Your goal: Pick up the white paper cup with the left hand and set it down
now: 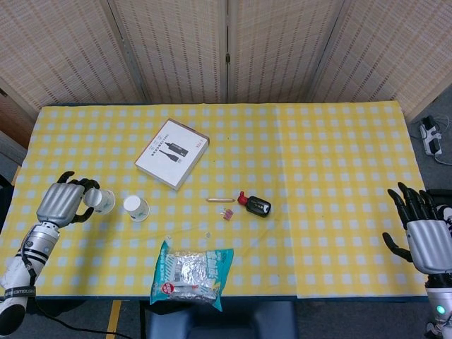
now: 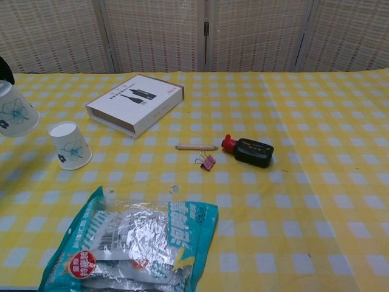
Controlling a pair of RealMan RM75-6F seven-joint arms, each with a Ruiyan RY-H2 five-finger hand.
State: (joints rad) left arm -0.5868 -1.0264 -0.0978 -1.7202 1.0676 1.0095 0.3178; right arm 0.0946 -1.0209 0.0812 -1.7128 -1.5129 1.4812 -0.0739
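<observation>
Left hand held one white paper cup clear of its mate, at the table's left edge.

The left hand (image 1: 62,203) gripped the white paper cup (image 1: 99,200), fingers curled around its wall; the cup was tilted, well left of the second paper cup (image 1: 136,207), which stood upside down on the yellow checked tablecloth (image 1: 318,155). The right hand (image 1: 426,236) hung off the table's right edge, fingers spread and holding nothing. The white box (image 1: 172,153), black bottle (image 1: 255,205) and foil snack bag (image 1: 189,275) lay apart from both cups.
</observation>
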